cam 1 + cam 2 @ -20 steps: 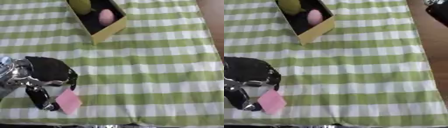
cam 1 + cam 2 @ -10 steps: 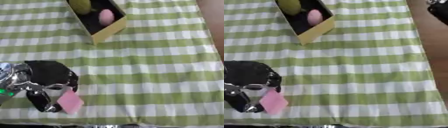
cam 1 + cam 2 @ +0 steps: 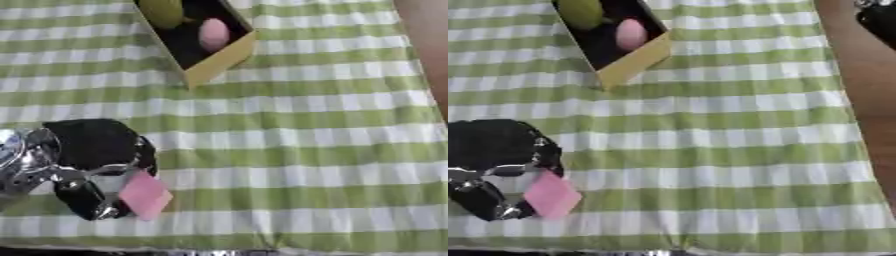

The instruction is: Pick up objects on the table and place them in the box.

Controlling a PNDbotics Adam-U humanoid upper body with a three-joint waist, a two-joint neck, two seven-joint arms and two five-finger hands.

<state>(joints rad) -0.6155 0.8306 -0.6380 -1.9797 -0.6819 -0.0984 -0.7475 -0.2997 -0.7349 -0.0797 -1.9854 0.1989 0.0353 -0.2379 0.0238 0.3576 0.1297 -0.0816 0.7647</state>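
Left hand (image 3: 92, 165) at bench's near-left corner, fingers and thumb curled round pink block (image 3: 145, 195). Yellow box (image 3: 219, 57) lies well apart, toward far edge, long axis angled far-left to near-right, open, holding pink egg shape (image 3: 213, 34) and green object (image 3: 162, 11). Right hand's state: cannot tell.

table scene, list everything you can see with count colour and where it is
tablecloth: 1, green and white check, covers the table
box: 1, yellow with dark inside, far left of centre, set askew
egg-shaped thing: 1, pink, inside the box
rounded thing: 1, yellow-green, inside the box at its far end, partly cut off
cube-like block: 1, pink, near left, at the left hand's fingers
bare surface: brown, right of the cloth
left hand: 1, black and silver, near left, fingers curled at the pink block
right hand: 1, dark, far right corner of the right eye view, mostly cut off
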